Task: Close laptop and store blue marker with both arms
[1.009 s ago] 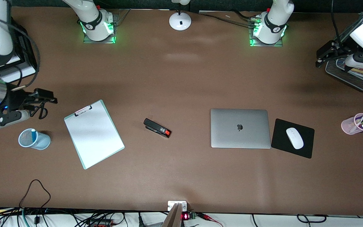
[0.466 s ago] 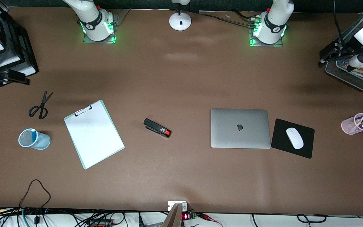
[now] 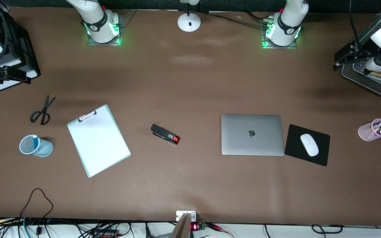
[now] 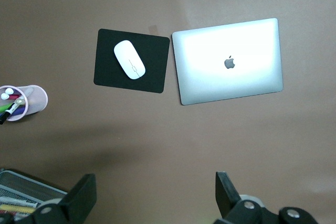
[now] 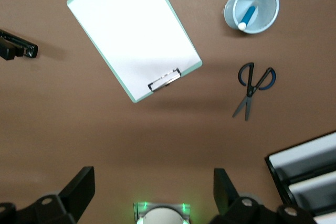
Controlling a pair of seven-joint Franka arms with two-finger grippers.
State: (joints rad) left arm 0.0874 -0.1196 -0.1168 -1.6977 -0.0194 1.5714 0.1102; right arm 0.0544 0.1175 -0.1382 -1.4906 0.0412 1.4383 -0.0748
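The laptop (image 3: 252, 134) lies shut and flat on the table (image 3: 190, 185), logo up, just beside the black mat (image 3: 322, 158) carrying the mouse (image 3: 309, 144) toward the left arm's end. The blue marker (image 3: 34, 140) stands white end up in the pale-blue cup (image 3: 46, 147) toward the right arm's end, nearer the front camera than the scissors (image 3: 41, 112) and beside the clipboard (image 3: 98, 140); a stapler (image 3: 164, 134) lies between clipboard and laptop. Both jobs look done, which likely explains why the arms are pulled up and out to the table's ends. The left gripper (image 4: 152, 198) hangs high over bare table near the wire tray (image 3: 365, 81) with jaws spread and nothing between them; the right gripper (image 5: 152, 195) hangs over table near the stacked trays (image 3: 3, 56), likewise wide and empty.
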